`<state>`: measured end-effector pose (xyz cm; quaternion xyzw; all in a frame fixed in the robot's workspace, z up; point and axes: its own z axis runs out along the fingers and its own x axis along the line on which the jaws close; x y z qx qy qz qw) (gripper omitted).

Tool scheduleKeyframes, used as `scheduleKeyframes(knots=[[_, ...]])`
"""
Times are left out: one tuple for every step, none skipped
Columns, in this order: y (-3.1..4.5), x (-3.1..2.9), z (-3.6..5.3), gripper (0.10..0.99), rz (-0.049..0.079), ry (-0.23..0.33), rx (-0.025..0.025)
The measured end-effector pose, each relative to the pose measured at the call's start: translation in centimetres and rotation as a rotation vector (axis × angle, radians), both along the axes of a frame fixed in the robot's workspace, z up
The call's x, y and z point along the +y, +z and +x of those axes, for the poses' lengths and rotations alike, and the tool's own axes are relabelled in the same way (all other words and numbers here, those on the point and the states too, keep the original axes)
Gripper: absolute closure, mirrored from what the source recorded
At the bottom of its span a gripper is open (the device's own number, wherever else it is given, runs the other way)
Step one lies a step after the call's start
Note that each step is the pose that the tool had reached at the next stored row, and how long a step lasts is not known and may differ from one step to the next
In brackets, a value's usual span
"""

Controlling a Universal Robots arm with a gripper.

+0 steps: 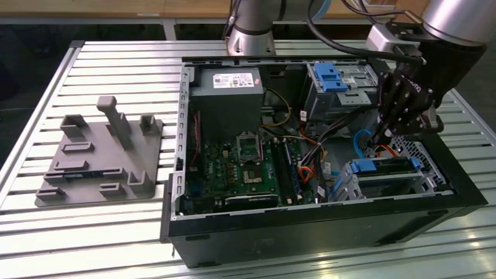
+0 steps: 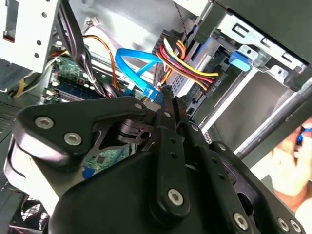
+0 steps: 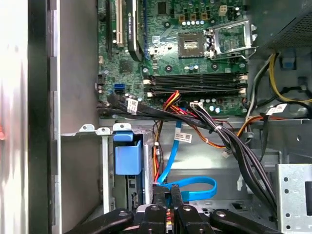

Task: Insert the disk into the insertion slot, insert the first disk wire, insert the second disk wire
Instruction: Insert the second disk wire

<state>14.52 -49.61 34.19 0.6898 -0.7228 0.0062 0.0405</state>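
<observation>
Claw: black fingers pressed together, pinching a flat blue cable just beside the cage.
Disk: silver drive in blue carrier, seated inside the perforated silver sheet-metal cage, exterior view's right, near corner of the black computer case.
Desk: slatted metal.

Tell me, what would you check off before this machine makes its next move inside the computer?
1. Computer case open, insides reachable: ok.
2. Disk lying in the insertion slot: ok, its blue carrier sits within the metal cage.
3. Hand down at the wires: ok, it is right beside the blue cable.
4. Blue cable plugged into the disk: cannot tell, the joint is not visible.
5. Red and yellow power wires plugged in: cannot tell.
</observation>
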Motion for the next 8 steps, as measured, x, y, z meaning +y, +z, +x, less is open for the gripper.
scheduleKeyframes(knots=[[-0.02, -0.17, 0.01, 0.929, 0.011, 0.000, 0.0000], [-0.03, -0.28, 0.03, 0.929, 0.022, 0.000, 0.0000], [-0.05, -0.39, 0.06, 0.929, 0.034, 0.000, -0.0001], [-0.05, -0.49, 0.09, 0.929, 0.046, 0.000, -0.0001], [-0.06, -0.60, 0.12, 0.929, 0.057, 0.000, -0.0002], [-0.07, -0.71, 0.14, 0.929, 0.069, 0.000, -0.0002], [-0.07, -0.86, 0.17, 0.929, 0.080, 0.000, -0.0002], [-0.08, -1.04, 0.23, 0.929, 0.083, 0.000, -0.0001]])
